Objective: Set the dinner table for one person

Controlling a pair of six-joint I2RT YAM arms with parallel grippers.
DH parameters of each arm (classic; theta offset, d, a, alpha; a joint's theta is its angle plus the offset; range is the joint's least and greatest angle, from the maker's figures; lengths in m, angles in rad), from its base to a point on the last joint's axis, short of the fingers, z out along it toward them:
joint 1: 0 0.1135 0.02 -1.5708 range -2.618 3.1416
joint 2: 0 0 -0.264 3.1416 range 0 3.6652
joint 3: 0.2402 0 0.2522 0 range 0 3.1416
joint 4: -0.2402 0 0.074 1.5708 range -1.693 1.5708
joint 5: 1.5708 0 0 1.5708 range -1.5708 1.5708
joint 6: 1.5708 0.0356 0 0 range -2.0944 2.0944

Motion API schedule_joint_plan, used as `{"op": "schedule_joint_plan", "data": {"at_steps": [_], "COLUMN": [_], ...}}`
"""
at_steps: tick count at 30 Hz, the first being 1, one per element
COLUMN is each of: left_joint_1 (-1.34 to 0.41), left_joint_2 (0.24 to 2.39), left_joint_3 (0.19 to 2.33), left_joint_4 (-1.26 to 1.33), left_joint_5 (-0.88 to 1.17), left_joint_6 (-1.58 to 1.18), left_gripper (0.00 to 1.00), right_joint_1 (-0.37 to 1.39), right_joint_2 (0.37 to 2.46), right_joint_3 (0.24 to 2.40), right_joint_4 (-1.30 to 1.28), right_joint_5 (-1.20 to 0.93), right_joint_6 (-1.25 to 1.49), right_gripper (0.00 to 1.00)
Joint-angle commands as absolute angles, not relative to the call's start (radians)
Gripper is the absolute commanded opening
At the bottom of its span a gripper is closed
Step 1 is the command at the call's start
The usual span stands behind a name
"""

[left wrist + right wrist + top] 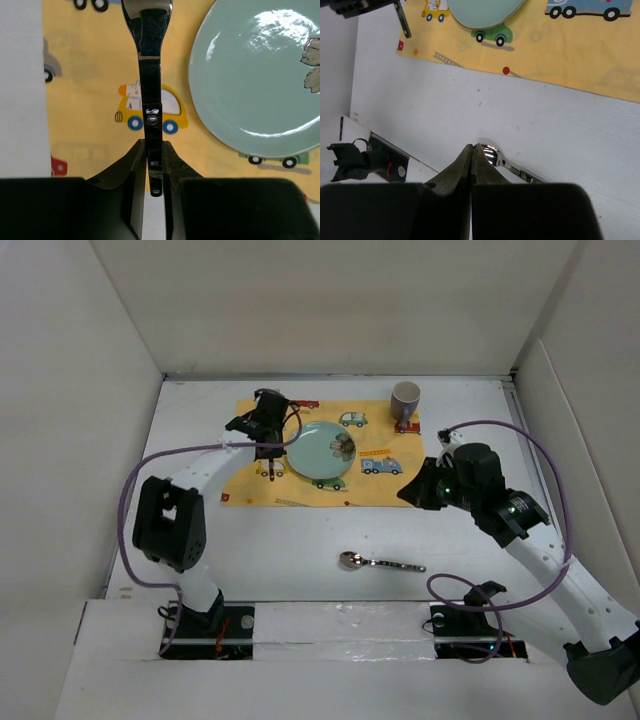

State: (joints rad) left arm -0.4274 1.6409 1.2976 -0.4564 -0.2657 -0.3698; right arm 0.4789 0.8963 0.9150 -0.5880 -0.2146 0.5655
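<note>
The left gripper (154,150) is clamped on the black riveted handle of a utensil (152,90). Its steel head runs out past the fingertips, cut off by the frame, so I can't tell fork from knife. To the gripper's right is the pale green plate (250,75), close beside it but not touching. Below the gripper is the yellow cloth (95,65).

The right gripper (472,150) has its fingers pressed together on nothing. It hovers over the bare white desk (530,110), with the spoon (492,154) lying just beyond its tips. The grey cup (405,397) stands well beyond this gripper, at the cloth's far corner.

I'd judge the desk hard, flat and smooth, so light, stiff cutlery could skid on it when nudged. The polished spoon lies low and looks slippery. The narrow stem just behind the bowl seems the best place to pinch it.

I can read no brand or lettering, only the cartoon cars printed on the cloth.
</note>
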Motion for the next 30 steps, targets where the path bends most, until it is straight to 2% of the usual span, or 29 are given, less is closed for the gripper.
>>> {"op": "schedule_joint_plan", "data": {"at_steps": [1,10,16,25,28,30], "left_joint_1": [-0.433,-0.379,-0.354,-0.354,-0.354,-0.345], "left_joint_2": [1.742,1.956,2.009,2.059,2.088,2.091], "left_joint_3": [1.406,1.528,1.531,1.543,1.555,1.557], "left_joint_4": [-0.370,-0.408,-0.400,-0.382,-0.413,-0.428], "left_joint_5": [-0.229,-0.236,-0.213,-0.204,-0.238,-0.235], "left_joint_6": [-0.134,-0.118,-0.107,-0.100,-0.118,-0.124], "left_gripper": [0.00,0.00,0.00,0.00,0.00,0.07], "right_joint_1": [0.476,0.486,0.521,0.552,0.574,0.597], "right_joint_2": [0.871,0.845,0.856,0.980,1.020,1.066], "right_joint_3": [0.904,0.888,0.877,0.844,0.873,0.888], "right_joint_4": [-0.597,-0.687,-0.768,-0.868,-0.900,-0.914], "right_joint_5": [-0.229,-0.150,-0.141,-0.155,-0.127,-0.115], "right_joint_6": [0.575,0.604,0.646,0.673,0.672,0.657], "right_gripper": [0.00,0.41,0.57,0.65,0.65,0.65]}}
